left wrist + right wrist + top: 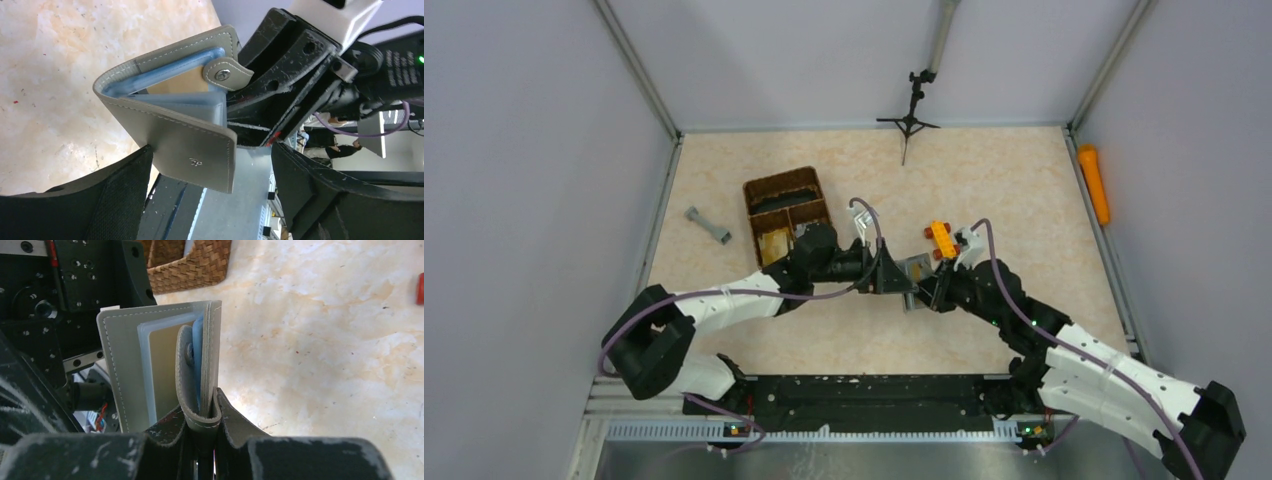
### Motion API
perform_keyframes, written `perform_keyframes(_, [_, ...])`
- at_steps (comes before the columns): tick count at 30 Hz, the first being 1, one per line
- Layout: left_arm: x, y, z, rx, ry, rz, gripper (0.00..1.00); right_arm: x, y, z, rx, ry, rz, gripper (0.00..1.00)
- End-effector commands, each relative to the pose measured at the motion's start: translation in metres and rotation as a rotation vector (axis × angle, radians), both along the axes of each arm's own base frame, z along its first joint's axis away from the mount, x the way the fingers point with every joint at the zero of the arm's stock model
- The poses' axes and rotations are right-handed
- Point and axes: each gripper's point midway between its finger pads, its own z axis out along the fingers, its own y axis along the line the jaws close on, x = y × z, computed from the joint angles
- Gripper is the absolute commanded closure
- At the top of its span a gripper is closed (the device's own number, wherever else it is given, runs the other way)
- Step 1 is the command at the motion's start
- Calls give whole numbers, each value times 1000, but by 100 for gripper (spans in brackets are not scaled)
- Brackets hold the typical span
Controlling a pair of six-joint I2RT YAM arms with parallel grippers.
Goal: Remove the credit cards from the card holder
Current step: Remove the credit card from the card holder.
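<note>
The grey card holder (914, 270) hangs above the table between both arms, folded partly open. My right gripper (215, 395) is shut on one flap and its snap strap (186, 365). A pale tan credit card (162, 370) sits in a clear blue-tinted sleeve inside the card holder (117, 365); the other cards are hidden. In the left wrist view the same tan card (180, 85) shows in the fold. My left gripper (212, 150) is open, and the free flap of the card holder (190, 145) lies between its fingers (120, 200). Seen from above, the left gripper (894, 275) faces the right gripper (929, 290).
A brown wicker basket (786, 212) with three compartments stands behind the left arm, also in the right wrist view (190, 265). An orange toy brick (941, 240) lies just behind the right gripper. A grey dumbbell-shaped piece (708, 225), an orange cylinder (1094, 183) and a black tripod (910, 115) sit further out.
</note>
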Motion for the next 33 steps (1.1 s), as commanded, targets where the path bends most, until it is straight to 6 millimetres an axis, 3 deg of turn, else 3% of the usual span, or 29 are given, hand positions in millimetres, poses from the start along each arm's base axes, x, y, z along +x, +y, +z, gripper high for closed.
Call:
perform_keyframes(1, [4,-17,15,8,-70,2,9,12,3,17,-39,-39,-64,100])
perform_keyframes(6, [16,-19,-3,134,-50,72,10,13,5,15,-49,-40,-67,100])
perform_keyframes(12, [25,-16,-18,189,-15,128,40,11,2,23,-35,-61,-65,100])
perform_keyframes(16, [31,-10,-29,228,-2,153,36,3,4,32,-10,-95,-16,100])
perform_keyframes(21, [37,10,-38,239,21,185,47,5,-15,30,-57,-111,-80,100])
perform_keyframes(26, [35,24,-37,202,17,186,46,11,-32,26,-117,-114,-154,100])
perform_keyframes(30, [33,27,-39,192,16,183,45,10,-30,28,-102,-112,-147,100])
perform_keyframes(33, [33,29,-34,135,13,196,20,8,-26,35,-60,-123,-131,100])
